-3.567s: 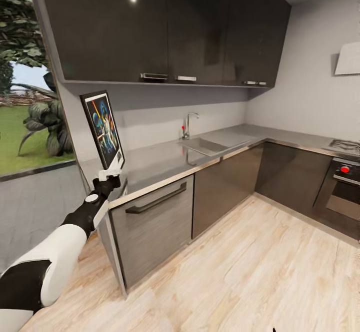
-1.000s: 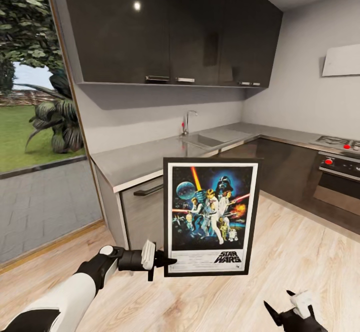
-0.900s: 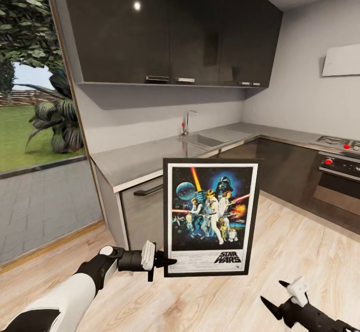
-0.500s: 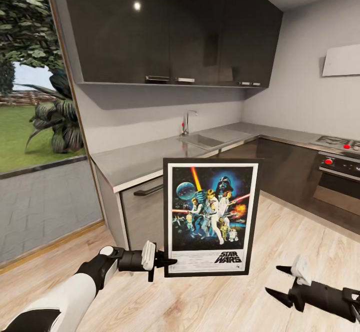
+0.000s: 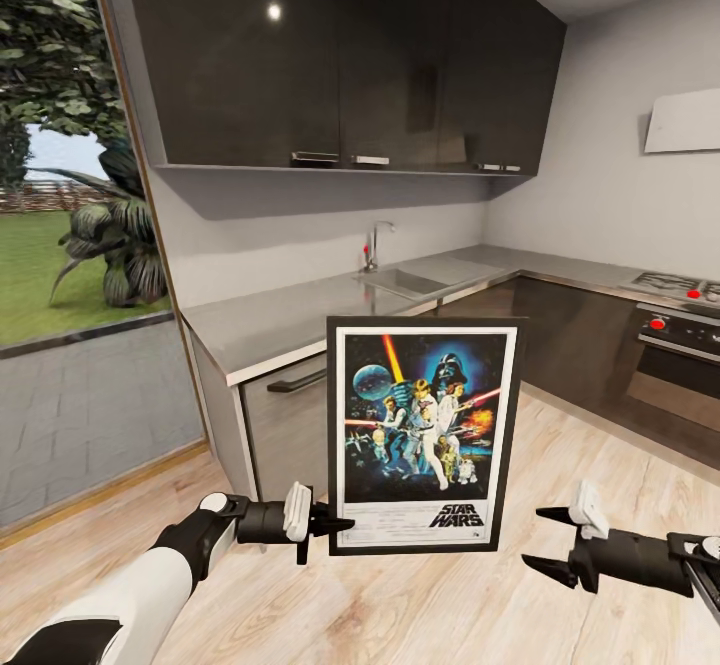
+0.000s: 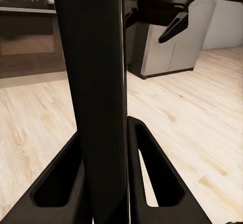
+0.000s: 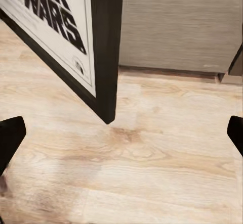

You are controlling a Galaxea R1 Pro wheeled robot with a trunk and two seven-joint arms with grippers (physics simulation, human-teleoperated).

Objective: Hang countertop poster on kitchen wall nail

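The Star Wars poster (image 5: 420, 435) hangs upright in front of me, above the wooden floor, its artwork facing me. My left gripper (image 5: 338, 524) is shut on the frame's lower left corner; in the left wrist view the black frame edge (image 6: 98, 82) stands between its fingers (image 6: 152, 183). My right gripper (image 5: 534, 538) is open, just right of the poster's lower right corner and apart from it. That corner (image 7: 96, 57) lies ahead of the right gripper (image 7: 121, 133) in the right wrist view. The grey kitchen countertop (image 5: 290, 315) runs behind the poster. The wall nails are out of view.
A sink and steel tap (image 5: 376, 245) sit in the countertop under dark glossy upper cabinets (image 5: 330, 55). An oven (image 5: 670, 375) with hob stands at the right, a hood (image 5: 685, 120) above it. A glass wall (image 5: 70, 245) at the left looks onto the garden. Wooden floor (image 5: 600, 465) lies open.
The poster, earlier held at the countertop's left end, is now held in front of me, with a shifted view. Over the last second my right gripper rose from bottom right toward the poster's lower right corner.
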